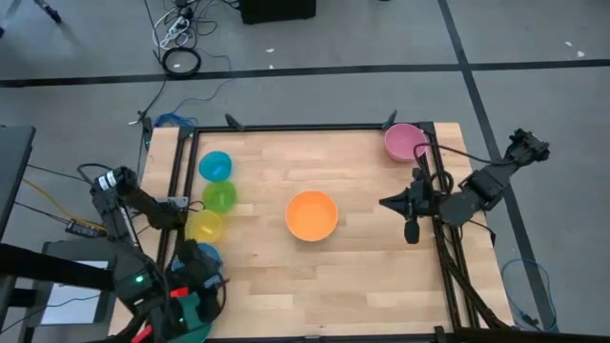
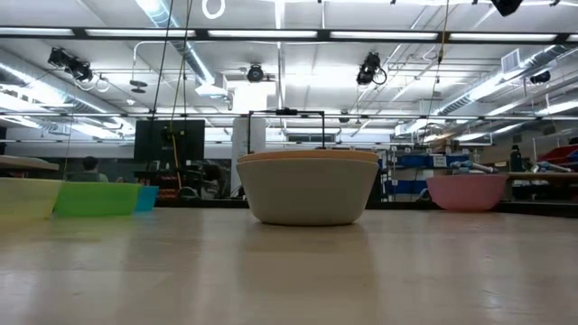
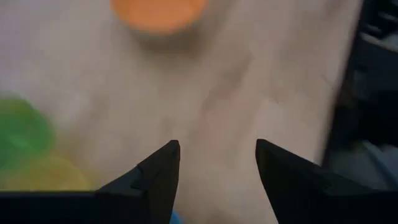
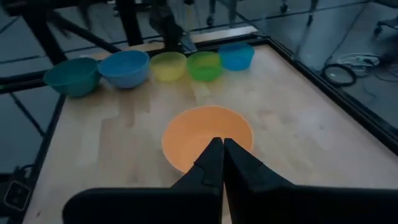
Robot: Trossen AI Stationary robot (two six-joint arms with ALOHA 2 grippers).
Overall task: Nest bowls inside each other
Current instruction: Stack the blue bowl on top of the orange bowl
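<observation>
On the wooden table (image 1: 362,238) the orange bowl (image 1: 312,215) sits mid-table, nested in a pale grey bowl (image 2: 307,194). The left gripper (image 3: 217,165), fingers spread, hovers at the near left over the blue bowl (image 1: 202,255); the right gripper (image 4: 222,163), pressed together, waits at the right edge.

Wooden table (image 1: 362,257) with black frame rail (image 1: 305,127) along edges; grey floor (image 1: 534,33) beyond; coiled black cable (image 1: 181,62) and white power strip (image 1: 174,33) on floor; monitor (image 2: 169,140) in room behind
</observation>
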